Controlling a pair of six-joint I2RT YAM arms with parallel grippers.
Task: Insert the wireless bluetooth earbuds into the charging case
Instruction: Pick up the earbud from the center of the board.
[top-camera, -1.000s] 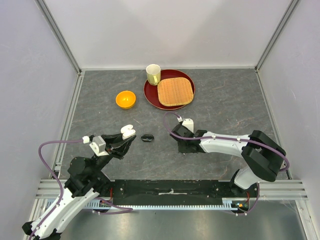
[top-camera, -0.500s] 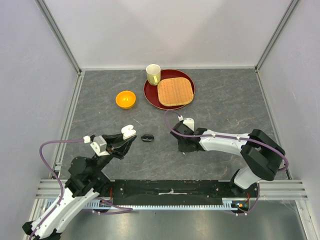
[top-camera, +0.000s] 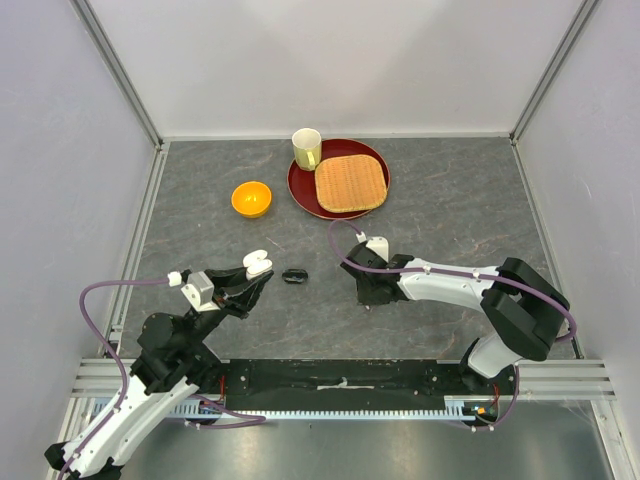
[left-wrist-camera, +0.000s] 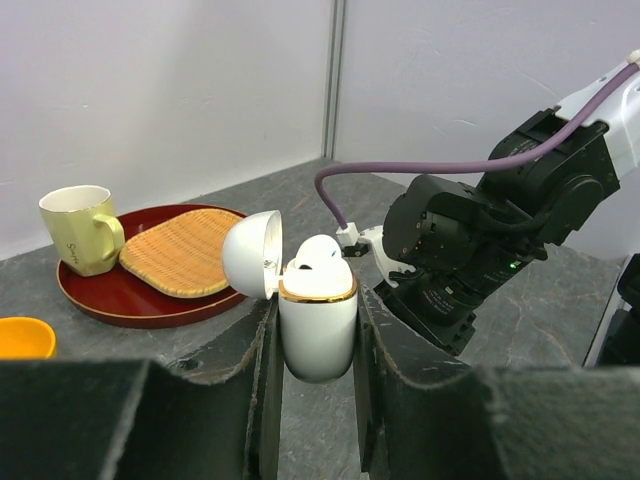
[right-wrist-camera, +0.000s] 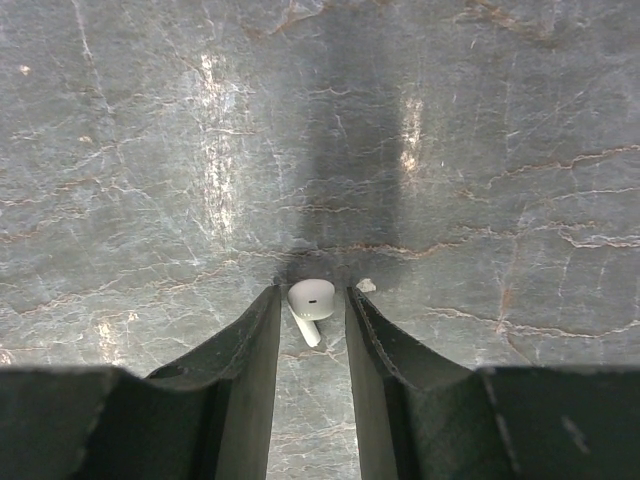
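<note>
A white short-stemmed earbud (right-wrist-camera: 311, 302) is lying on the grey stone-patterned worktop (right-wrist-camera: 480, 150), right between the fingers of your right end effector (right-wrist-camera: 313, 293), with its stem pointing back toward the wrist. The jaws are standing narrowly parted, and a sliver of gap is showing on each side of the bud. Your left end effector (left-wrist-camera: 315, 312) is clenching the glossy white gold-rimmed charging case (left-wrist-camera: 318, 335) upright. The lid is hanging open to the case's left, and a second white earbud (left-wrist-camera: 322, 262) is sitting in its top.

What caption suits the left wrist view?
The left gripper holds an open white charging case, one earbud seated, facing the right arm.
</note>
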